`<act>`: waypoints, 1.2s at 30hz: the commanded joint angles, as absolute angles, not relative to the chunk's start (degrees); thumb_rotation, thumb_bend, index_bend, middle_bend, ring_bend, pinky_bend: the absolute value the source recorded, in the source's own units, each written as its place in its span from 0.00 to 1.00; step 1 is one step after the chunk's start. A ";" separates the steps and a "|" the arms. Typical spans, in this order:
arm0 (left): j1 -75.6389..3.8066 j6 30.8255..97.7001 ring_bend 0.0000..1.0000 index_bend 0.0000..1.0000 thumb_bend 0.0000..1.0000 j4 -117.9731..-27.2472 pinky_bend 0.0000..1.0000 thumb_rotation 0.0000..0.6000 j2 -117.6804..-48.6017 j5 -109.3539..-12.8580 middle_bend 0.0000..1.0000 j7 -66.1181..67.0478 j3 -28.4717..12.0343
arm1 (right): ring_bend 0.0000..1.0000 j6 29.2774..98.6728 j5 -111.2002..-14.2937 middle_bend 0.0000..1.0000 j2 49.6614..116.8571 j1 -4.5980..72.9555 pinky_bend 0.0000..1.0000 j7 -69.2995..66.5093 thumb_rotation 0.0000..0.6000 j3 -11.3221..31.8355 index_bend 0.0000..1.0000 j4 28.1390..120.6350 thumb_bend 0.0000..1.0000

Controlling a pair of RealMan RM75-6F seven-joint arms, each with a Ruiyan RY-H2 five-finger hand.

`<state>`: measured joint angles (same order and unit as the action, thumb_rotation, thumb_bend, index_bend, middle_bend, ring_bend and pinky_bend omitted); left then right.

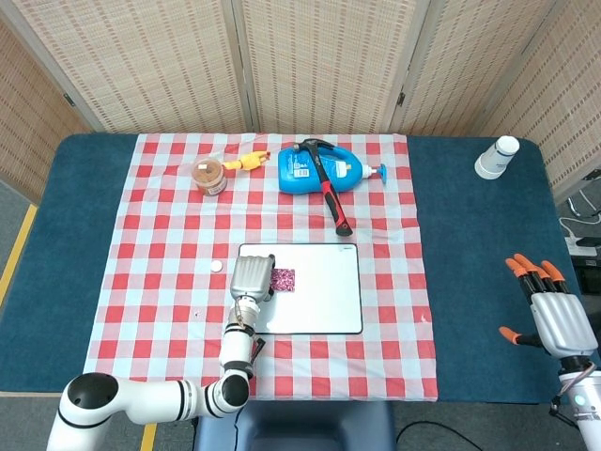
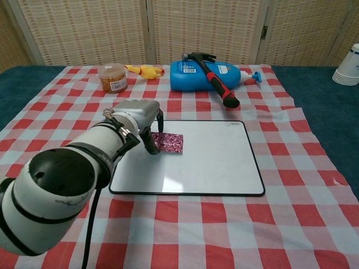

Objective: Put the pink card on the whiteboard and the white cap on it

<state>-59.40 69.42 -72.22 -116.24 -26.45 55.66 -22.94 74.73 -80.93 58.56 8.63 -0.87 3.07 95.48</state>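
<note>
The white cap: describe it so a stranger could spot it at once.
Find the whiteboard at the middle of the checked cloth. Just off its upper left corner, on the cloth, lies the white cap, to the left of the left hand that holds the pink card. It is a tiny, flat, plain white disc, the only loose thing there.

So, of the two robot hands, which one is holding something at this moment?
The left hand is; its fingers hold the pink card over the whiteboard. The right hand is off to the side above the blue table, fingers spread, holding nothing.
</note>
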 commanded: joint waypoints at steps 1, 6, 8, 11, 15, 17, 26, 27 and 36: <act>-60.02 68.85 1.00 0.41 0.26 -70.90 1.00 1.00 -117.48 -25.82 1.00 55.39 -23.97 | 0.00 74.60 -80.92 0.00 58.47 8.70 0.00 -1.04 1.00 3.07 0.00 95.41 0.04; -60.00 69.08 1.00 0.41 0.26 -71.31 1.00 1.00 -117.57 -25.75 1.00 55.30 -24.68 | 0.00 74.71 -80.98 0.00 58.32 8.66 0.00 -1.54 1.00 3.11 0.00 95.33 0.04; -59.72 68.95 1.00 0.40 0.26 -71.99 1.00 1.00 -117.19 -25.53 1.00 55.15 -24.92 | 0.00 74.79 -81.06 0.00 58.30 8.62 0.00 -1.59 1.00 3.09 0.00 95.34 0.04; -59.27 68.72 1.00 0.37 0.25 -72.85 1.00 1.00 -116.66 -25.53 1.00 54.46 -25.20 | 0.00 74.87 -81.27 0.00 58.33 8.59 0.00 -1.47 1.00 2.99 0.00 95.41 0.04; -58.70 68.25 1.00 0.31 0.22 -73.91 1.00 1.00 -115.97 -25.51 1.00 53.64 -25.25 | 0.00 74.90 -81.38 0.00 58.41 8.59 0.00 -1.32 1.00 2.92 0.00 95.44 0.04; -58.42 67.94 1.00 0.28 0.20 -74.38 1.00 1.00 -115.63 -25.61 1.00 53.11 -25.18 | 0.00 74.85 -81.26 0.00 58.43 8.61 0.00 -1.32 1.00 2.96 0.00 95.43 0.04; -57.48 68.08 1.00 0.29 0.21 -75.12 1.00 1.00 -114.00 -26.32 1.00 52.25 -24.53 | 0.00 74.80 -80.93 0.00 58.37 8.62 0.00 -1.44 1.00 3.11 0.00 95.35 0.04; -57.38 68.24 1.00 0.31 0.21 -75.16 1.00 1.00 -113.72 -26.41 1.00 52.28 -24.48 | 0.00 74.78 -80.89 0.00 58.37 8.63 0.00 -1.44 1.00 3.12 0.00 95.33 0.04; -53.53 68.16 1.00 0.43 0.26 -74.49 1.00 1.00 -106.43 -26.99 1.00 52.87 -21.84 | 0.00 74.06 -80.48 0.00 58.73 8.99 0.00 -0.43 1.00 3.10 0.00 95.39 0.04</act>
